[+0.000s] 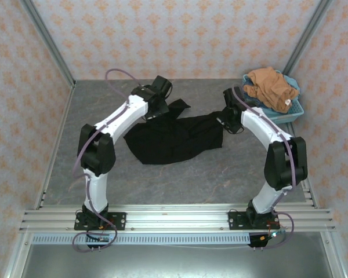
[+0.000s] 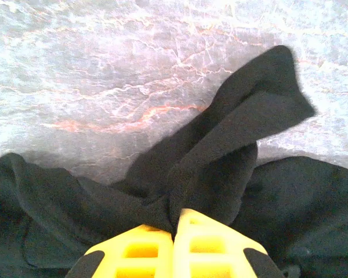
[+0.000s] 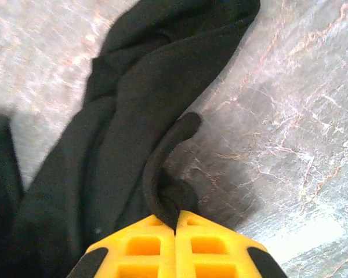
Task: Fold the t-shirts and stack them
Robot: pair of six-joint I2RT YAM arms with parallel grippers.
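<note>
The black t-shirt (image 1: 174,139) lies spread and rumpled on the grey table, no print showing. My left gripper (image 1: 158,111) is at its far left corner. In the left wrist view that gripper (image 2: 175,219) is shut on a bunched fold of the black t-shirt (image 2: 232,150), a sleeve flopping forward. My right gripper (image 1: 226,120) is at the shirt's far right edge. Seen from the right wrist, this gripper (image 3: 176,221) is shut on a curled hem of the black t-shirt (image 3: 122,127). The orange-brown t-shirt (image 1: 269,86) sits crumpled in the basket.
The light-blue plastic basket (image 1: 293,111) stands at the far right corner, close behind my right arm. Bare grey marbled table (image 1: 220,174) lies between the shirt and the arm bases. Patterned walls close in the sides and back.
</note>
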